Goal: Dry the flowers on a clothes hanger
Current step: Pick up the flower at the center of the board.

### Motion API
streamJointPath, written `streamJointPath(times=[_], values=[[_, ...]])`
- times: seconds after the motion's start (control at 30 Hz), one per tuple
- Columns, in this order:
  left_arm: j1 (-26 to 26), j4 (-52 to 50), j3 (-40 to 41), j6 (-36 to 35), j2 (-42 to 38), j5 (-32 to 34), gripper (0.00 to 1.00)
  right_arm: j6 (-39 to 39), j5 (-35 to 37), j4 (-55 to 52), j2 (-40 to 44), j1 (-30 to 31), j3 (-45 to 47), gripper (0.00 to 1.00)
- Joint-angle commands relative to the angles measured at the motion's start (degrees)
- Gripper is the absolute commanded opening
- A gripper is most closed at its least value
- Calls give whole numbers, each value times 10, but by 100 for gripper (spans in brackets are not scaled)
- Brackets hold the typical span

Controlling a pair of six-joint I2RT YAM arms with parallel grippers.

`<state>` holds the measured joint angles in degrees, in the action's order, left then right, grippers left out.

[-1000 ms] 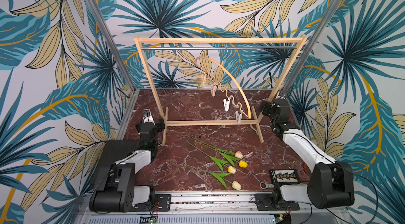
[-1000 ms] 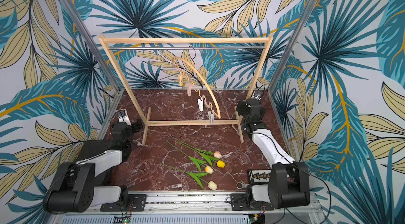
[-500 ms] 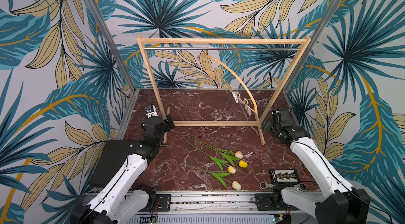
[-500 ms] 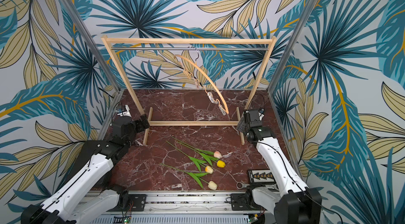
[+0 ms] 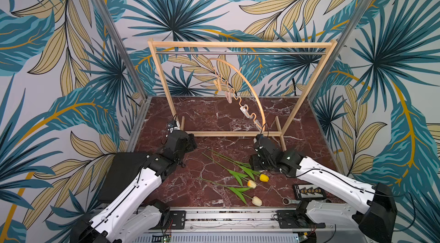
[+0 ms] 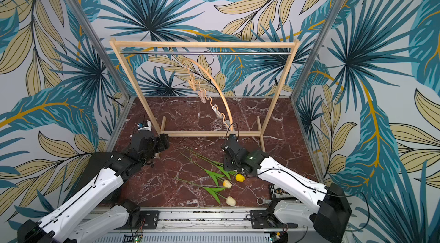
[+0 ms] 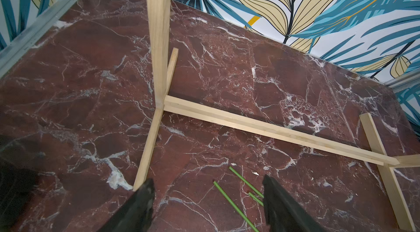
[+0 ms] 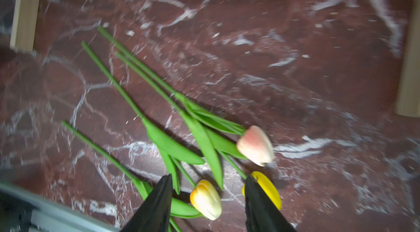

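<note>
Legible text, labels, brands, numbers: none; small black card point(image 5: 309, 191) at table front carries yellowish marks, too small to read.

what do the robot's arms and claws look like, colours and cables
The left arm and right arm have smooth white link shells, black joints and wrist blocks, and a bulky black housing at the shoulder. A thin black cable runs along each white link. The left claw and right claw each have two black fingers tapering to narrow tips.
</note>
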<state>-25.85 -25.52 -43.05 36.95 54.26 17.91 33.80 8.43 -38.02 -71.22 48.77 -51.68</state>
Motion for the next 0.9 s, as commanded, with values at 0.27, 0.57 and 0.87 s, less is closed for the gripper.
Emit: streamJointPath(times=[0.27,0.57,0.87], values=[[-3,-118,-39,81,-29,16,73,-99,-94,77,-197,108,-70,48],[-4,-97,-13,115,-24,-14,72,-109,-102,91,-269,147,-99,63],[-4,-57,19,82,-17,-61,70,-113,-59,14,-339,170,-154,51]])
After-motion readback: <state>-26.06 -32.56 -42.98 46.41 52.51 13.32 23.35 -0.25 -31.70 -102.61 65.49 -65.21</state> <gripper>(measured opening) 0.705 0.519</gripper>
